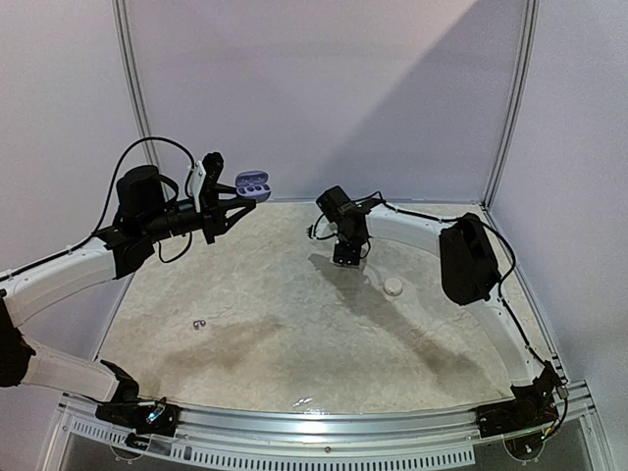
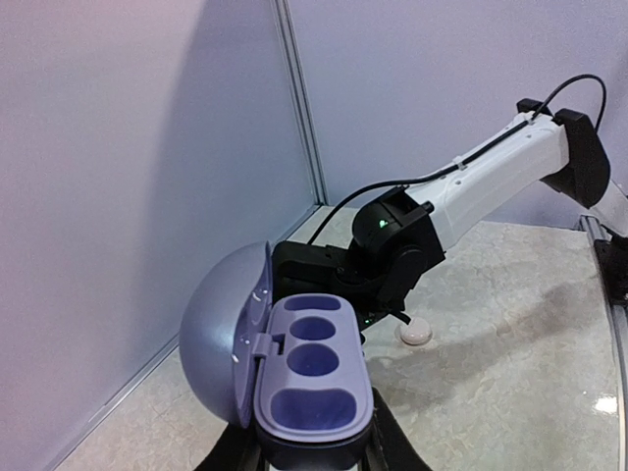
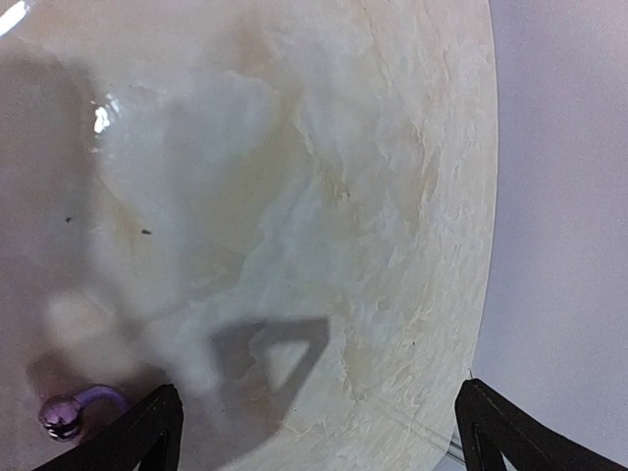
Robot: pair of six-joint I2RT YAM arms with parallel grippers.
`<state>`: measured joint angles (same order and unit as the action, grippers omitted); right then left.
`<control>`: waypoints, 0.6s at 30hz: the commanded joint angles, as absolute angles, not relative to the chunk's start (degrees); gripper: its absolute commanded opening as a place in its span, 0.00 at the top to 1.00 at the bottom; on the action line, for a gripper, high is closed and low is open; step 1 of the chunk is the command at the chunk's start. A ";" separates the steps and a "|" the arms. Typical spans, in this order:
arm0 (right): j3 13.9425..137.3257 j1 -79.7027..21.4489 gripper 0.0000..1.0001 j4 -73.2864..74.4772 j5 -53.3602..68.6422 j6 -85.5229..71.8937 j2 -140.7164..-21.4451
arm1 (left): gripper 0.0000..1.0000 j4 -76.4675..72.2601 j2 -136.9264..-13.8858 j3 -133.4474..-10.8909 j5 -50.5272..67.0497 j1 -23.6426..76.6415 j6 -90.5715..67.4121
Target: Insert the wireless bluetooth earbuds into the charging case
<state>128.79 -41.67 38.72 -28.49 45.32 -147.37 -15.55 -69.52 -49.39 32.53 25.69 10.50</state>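
The purple charging case point(image 1: 252, 184) hangs in the air over the table's back left, with my left gripper point(image 1: 241, 190) shut on its base. In the left wrist view the case point(image 2: 314, 378) lies open, lid point(image 2: 221, 339) swung left, and its sockets are empty. One tiny earbud lies on the table at the front left, far from both grippers. My right gripper point(image 1: 350, 257) points down over the table's back middle. It stands open point(image 3: 314, 432) with nothing between its fingers point(image 3: 147, 432). A small purplish piece with a shiny tip point(image 3: 64, 417) lies by its left finger.
A whitish round object point(image 1: 393, 287) sits on the marbled table, just right of the right gripper, and shows again point(image 2: 414, 333) past the case. Purple walls with metal posts point(image 1: 132, 78) close off the back. The right arm's wrist point(image 2: 392, 240) is beyond the case.
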 commanded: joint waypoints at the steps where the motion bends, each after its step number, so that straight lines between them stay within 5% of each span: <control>1: 126.70 -44.04 0.01 39.76 -25.57 45.73 -146.40 | 1.00 -16.00 -69.53 -50.54 32.51 24.96 11.07; 18: 116.09 -49.96 0.01 38.37 -23.86 45.61 -140.04 | 1.00 -16.43 -68.29 -49.86 32.19 25.05 11.16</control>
